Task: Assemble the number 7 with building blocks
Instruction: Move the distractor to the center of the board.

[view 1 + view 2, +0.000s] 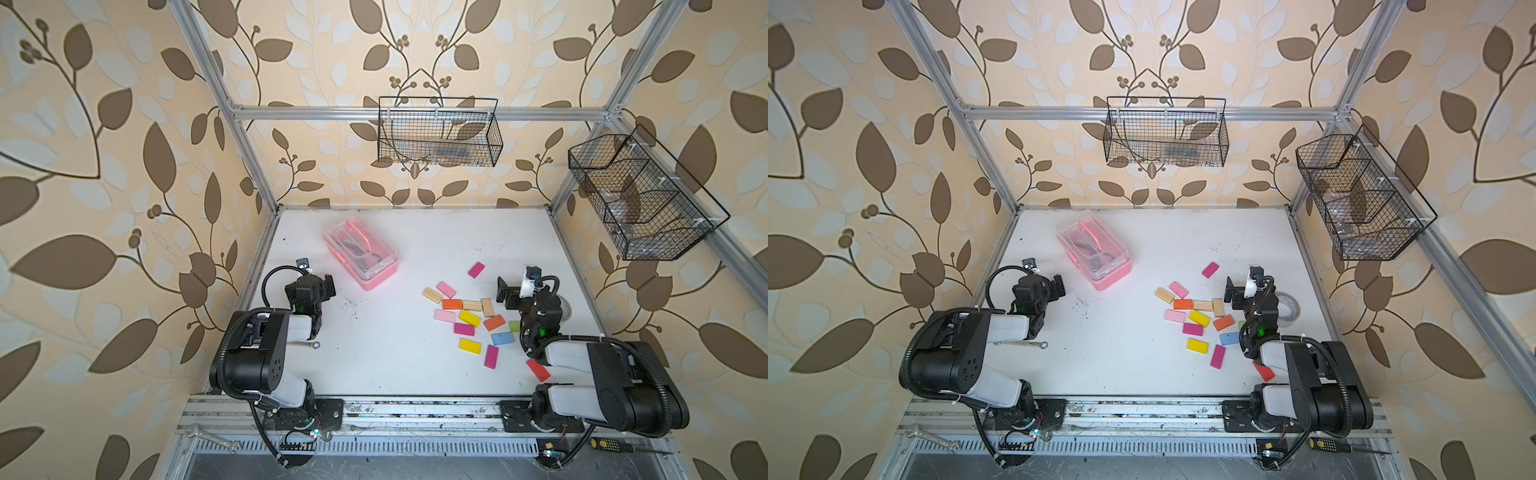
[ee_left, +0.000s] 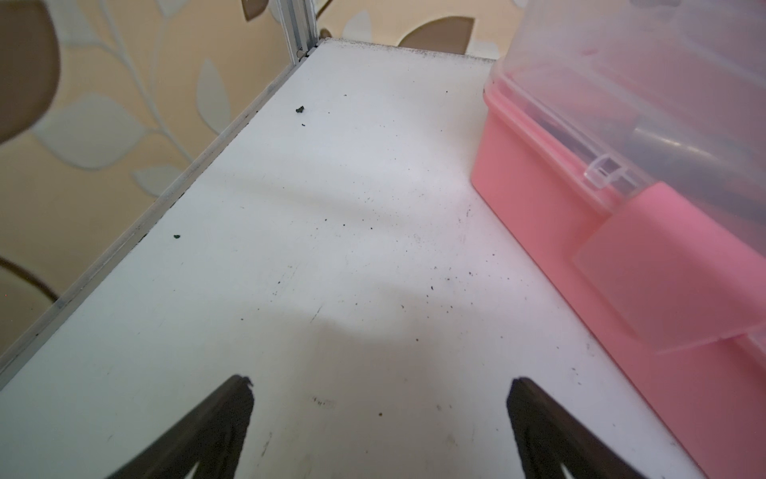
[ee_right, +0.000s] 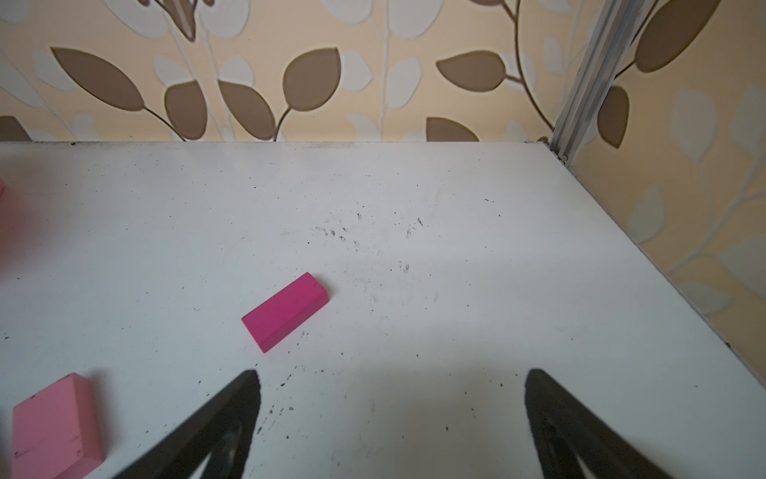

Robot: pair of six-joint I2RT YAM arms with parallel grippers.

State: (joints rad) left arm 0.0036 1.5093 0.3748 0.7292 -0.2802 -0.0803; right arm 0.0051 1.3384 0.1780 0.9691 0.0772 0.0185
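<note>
White table [image 1: 374, 365] carries a pink case [image 1: 360, 254], set aside near the left gripper [image 2: 381, 379], whose jaws gape empty. The right gripper [image 3: 393, 372], likewise spread and empty, sits beside the scattered building blocks [image 1: 469, 318], presumably for reach; number 7 not yet assembled.

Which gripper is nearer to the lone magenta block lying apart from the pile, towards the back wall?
Right. The right gripper hangs open close to the magenta block; the left gripper is across the table, beside the pink case.

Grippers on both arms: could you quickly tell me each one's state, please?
Left gripper: open, holding nothing.
Right gripper: open, holding nothing.
</note>
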